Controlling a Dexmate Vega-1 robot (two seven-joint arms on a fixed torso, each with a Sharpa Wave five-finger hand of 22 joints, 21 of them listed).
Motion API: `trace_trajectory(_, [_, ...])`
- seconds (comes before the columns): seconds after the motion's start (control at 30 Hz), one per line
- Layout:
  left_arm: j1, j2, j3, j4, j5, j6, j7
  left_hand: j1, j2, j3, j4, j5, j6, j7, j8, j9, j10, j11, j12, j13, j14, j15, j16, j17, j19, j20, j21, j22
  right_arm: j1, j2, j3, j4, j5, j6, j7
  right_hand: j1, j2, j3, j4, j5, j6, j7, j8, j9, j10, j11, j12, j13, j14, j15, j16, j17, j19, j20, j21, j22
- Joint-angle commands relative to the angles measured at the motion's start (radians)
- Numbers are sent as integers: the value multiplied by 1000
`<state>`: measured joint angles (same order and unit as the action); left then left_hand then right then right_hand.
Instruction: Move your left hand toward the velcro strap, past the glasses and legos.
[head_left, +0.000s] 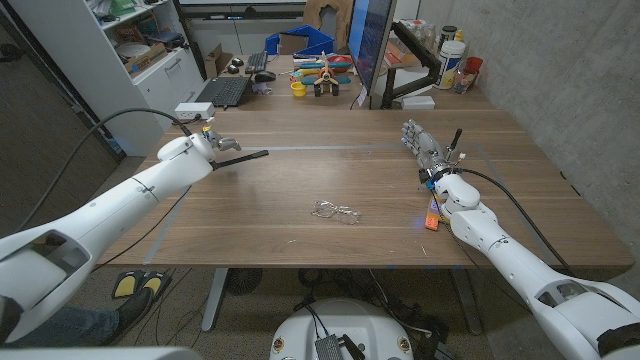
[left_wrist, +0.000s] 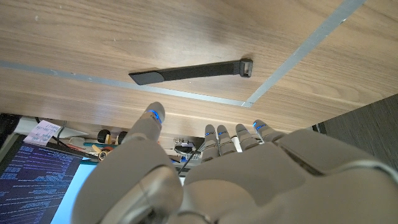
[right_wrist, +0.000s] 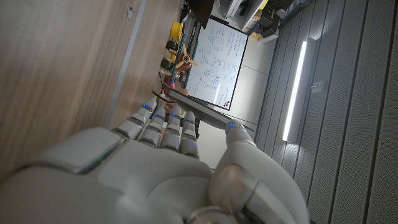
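Note:
The black velcro strap (head_left: 243, 157) lies on the wooden table (head_left: 300, 180) at its left side, next to a thin tape line. My left hand (head_left: 214, 139) hovers just behind the strap's left end, holding nothing. From the wrist, the strap (left_wrist: 193, 70) lies a short way beyond my spread fingers (left_wrist: 219, 138). Clear glasses (head_left: 335, 211) sit near the table's middle front. Small coloured legos (head_left: 435, 216) lie by my right forearm. My right hand (head_left: 421, 142) stands at the right side with its fingers straight and nothing in them, as its own view of the hand (right_wrist: 161, 168) confirms.
A second, cluttered desk behind the table carries a laptop (head_left: 224, 90), toys (head_left: 322, 76) and a monitor (head_left: 366, 45). White shelves (head_left: 140, 50) stand at the back left. A cable (head_left: 520, 210) trails from my right wrist across the table's right part.

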<state>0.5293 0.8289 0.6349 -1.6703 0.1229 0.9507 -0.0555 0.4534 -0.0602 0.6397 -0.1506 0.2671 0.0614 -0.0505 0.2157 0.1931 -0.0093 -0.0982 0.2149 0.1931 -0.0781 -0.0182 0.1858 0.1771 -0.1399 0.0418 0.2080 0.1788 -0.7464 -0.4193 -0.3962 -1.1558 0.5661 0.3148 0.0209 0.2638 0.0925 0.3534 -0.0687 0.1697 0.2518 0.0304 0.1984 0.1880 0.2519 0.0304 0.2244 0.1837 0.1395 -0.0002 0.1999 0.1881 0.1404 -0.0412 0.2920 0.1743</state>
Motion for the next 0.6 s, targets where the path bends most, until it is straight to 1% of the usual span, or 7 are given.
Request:
trace_trajectory(0.03, [-20, -14, 13, 41, 7, -7, -23, 14, -1, 0, -3, 8, 9, 2, 4, 2, 5, -1, 4, 4, 5, -2, 3, 3, -3, 4, 2, 6, 4, 2, -1, 2, -6, 0, -7, -1, 9, -1, -7, 6, 11, -2, 1, 3, 7, 2, -3, 2, 10, 0, -2, 3, 9, -13, -1, 6])
trace_trajectory(0.4, [-23, -23, 18, 58, 7, -1, -29, 20, -2, -2, -2, 9, 12, 2, 4, 2, 5, -3, 3, 5, 6, -2, 3, 3, -2, 4, 2, 6, 11, 0, -4, 7, -8, 2, 2, 0, 9, 0, -8, 6, 12, -2, 1, 3, 10, 2, -3, 2, 11, 0, -3, 3, 10, -12, -4, 6])
trace_trajectory(0.6, [-15, -20, 13, 50, 5, 6, -24, 22, -3, -3, -1, 9, 14, -1, 4, 2, 6, -3, 3, 5, 6, -2, 3, 4, -1, 3, 2, 6, 16, 3, -7, 15, -9, 4, 7, -1, 8, 0, -8, 6, 12, -2, 1, 3, 9, 2, -3, 2, 13, 0, -3, 3, 11, -12, -6, 6])
